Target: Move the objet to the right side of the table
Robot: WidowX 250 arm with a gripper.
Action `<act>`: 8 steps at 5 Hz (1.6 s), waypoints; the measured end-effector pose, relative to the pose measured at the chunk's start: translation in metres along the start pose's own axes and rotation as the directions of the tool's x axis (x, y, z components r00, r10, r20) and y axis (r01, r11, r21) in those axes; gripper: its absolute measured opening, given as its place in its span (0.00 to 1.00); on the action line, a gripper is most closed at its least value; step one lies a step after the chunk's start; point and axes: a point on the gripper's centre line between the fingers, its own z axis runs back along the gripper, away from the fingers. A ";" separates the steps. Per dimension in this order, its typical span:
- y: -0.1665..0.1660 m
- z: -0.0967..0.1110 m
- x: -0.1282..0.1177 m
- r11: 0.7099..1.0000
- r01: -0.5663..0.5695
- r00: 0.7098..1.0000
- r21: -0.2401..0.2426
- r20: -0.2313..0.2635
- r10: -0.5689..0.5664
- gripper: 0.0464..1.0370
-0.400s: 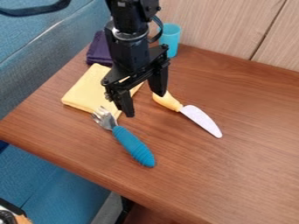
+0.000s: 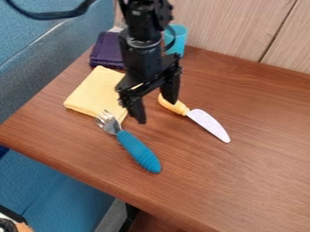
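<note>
Though apart, fingers (image 2: 172,88) downward; arm (image 2: 144,56) upright

From where I stand, the arm (image 2: 145,50) blocks things.
Its top is cut off at twelve; it overlaps the purple cloth (image 2: 106,53) at eleven and the cup (image 2: 179,32) just past twelve. The gripper (image 2: 157,112) hides part of the yellow cloth (image 2: 94,93) at ten. Some cut-off thing (image 2: 21,226) at half past seven: can't tell what.
</note>
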 end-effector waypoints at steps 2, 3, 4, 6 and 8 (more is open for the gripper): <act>-0.044 -0.016 0.007 1.000 0.022 1.000 -0.013 0.021 -0.021 0.96; -0.050 -0.031 0.007 0.998 0.039 0.996 0.046 0.073 -0.042 0.96; -0.054 -0.046 0.009 0.995 0.053 0.992 0.085 0.109 -0.062 0.92; -0.056 -0.051 0.014 0.995 0.039 0.990 0.088 0.134 -0.051 0.37; -0.044 -0.046 0.014 0.995 -0.016 0.994 0.102 0.106 0.005 0.36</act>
